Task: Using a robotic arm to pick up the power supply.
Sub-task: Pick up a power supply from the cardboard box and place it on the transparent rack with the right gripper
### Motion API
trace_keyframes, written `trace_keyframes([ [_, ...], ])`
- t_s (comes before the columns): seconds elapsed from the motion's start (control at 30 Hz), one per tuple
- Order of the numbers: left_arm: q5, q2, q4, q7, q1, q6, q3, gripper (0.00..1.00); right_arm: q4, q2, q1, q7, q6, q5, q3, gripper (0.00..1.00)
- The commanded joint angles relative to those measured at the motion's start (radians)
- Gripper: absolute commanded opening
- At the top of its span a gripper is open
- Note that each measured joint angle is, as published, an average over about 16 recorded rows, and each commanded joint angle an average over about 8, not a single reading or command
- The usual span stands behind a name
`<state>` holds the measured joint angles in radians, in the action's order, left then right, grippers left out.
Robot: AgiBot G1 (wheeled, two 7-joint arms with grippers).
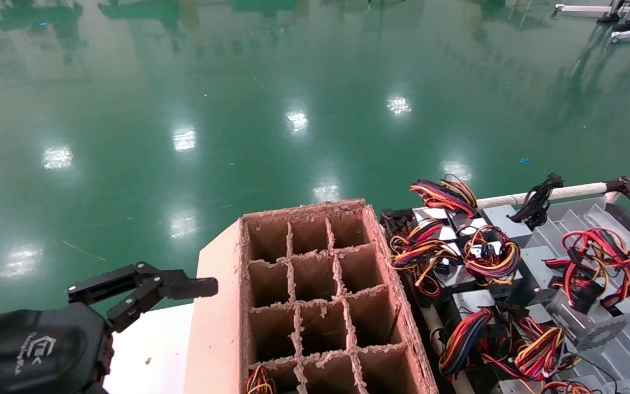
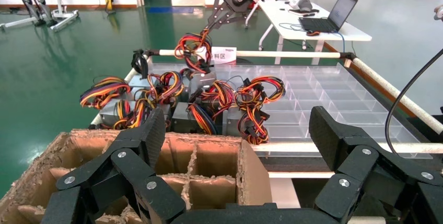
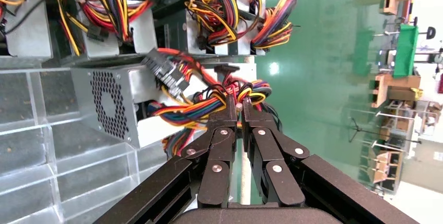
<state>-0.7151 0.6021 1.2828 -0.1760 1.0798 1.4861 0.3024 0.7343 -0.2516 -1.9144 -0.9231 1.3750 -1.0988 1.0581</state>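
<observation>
The left arm's black two-finger linkage gripper [image 1: 184, 287] sits low on the robot's left side, behind its black logo-marked housing [image 1: 33, 350]; its fingers [image 2: 149, 138] stand wide apart, with nothing between them; the right arm's black two-finger linkage gripper [image 3: 240, 110] is seen in the right wrist view; its two fingertips are pressed nearly together; in the left wrist view this same gripper [image 2: 211, 23] shows far off, pointing down.

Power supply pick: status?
Right gripper shut on the wire bundle of the power supply, lifted over the rack. Left gripper open, parked by the carton.
</observation>
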Motion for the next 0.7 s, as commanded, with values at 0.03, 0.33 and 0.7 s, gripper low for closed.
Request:
trace_keyframes([
  [0.03,0.0,0.0,0.0,0.0,0.0,0.0,0.0,1.0,0.005,0.005,-0.001,-0.004,-0.006,0.0,-0.002,0.0],
  [0.33,0.0,0.0,0.0,0.0,0.0,0.0,0.001,1.0,0.007,0.003,0.001,-0.018,-0.016,-0.004,-0.002,0.0],
  [0.7,0.001,0.0,0.0,0.001,0.0,0.0,0.001,1.0,-0.009,0.005,0.024,-0.034,-0.016,0.007,0.005,0.0],
])
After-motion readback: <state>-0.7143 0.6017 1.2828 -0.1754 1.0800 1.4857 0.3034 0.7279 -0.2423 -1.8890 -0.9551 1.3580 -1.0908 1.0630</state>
